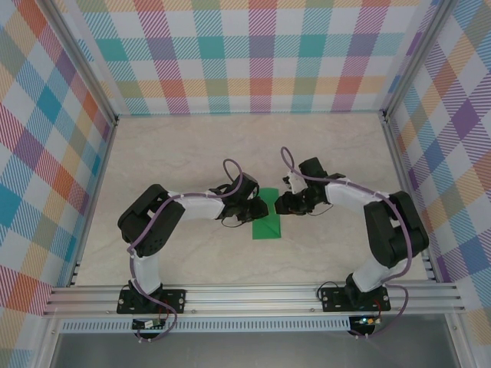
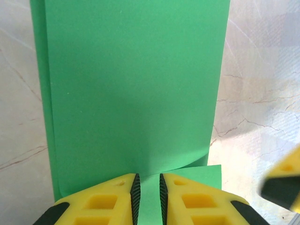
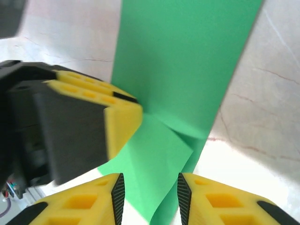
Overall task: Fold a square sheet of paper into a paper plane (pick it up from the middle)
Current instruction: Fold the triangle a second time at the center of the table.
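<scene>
Item: sheet [image 2: 131, 93], green, folded double. It lay flat on the surface [image 2: 262, 93], stretching ahead of my left jaws with its middle between them.
Left jaws: narrowly parted. Whether they pinched or merely pinned the sheet, I could not tell; likely stationed to anchor the fold.
Right jaws: stood apart, gripping nothing, a folded flap below them, close beside the left; likely placed to crease it.

A pale, marble-patterned table [image 1: 192, 146] veined with thin brown lines sits inside a booth of checked walls [image 1: 253, 54] in pink, teal, orange and purple, standing along its far, left and right edges. Slanting metal posts [image 1: 84, 69] rise from the far corners, and ribbed aluminium rails [image 1: 253, 295] run along the near edge.
</scene>
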Robot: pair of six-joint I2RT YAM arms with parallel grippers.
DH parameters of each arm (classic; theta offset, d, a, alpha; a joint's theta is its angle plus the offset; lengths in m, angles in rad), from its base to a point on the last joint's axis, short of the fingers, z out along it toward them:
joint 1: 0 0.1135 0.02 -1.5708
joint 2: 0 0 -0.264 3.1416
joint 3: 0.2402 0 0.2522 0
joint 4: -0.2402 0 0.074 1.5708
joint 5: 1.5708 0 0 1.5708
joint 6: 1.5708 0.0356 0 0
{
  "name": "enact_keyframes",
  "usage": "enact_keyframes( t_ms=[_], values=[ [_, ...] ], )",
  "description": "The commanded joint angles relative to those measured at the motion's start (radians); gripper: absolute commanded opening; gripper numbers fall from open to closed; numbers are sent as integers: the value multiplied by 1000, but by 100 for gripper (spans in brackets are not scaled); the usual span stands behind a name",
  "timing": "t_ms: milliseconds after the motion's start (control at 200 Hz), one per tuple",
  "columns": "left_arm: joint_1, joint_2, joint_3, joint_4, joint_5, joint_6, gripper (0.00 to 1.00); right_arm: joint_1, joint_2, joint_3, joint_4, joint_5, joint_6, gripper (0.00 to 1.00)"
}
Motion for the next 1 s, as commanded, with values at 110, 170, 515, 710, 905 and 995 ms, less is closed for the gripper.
enact_keyframes(
  t_ms=[110,170,515,710,905,995],
  values=[
    [-22,25,-17,-13,-3,6,22,11,-44,-109,123,-202,180,13],
    [-24,26,-19,-10,-2,5,22,22,-38,-123,147,-218,206,9],
    [-23,29,-12,-10,-4,2,22,83,57,-94,169,-183,250,6],
    [-24,30,-13,-9,0,-1,22,84,88,-79,123,-101,237,7],
    [-23,29,-14,-10,0,2,22,84,126,-73,33,-32,183,8],
    [-24,29,-16,-12,-3,2,22,84,118,-83,16,-11,164,9]
  ],
)
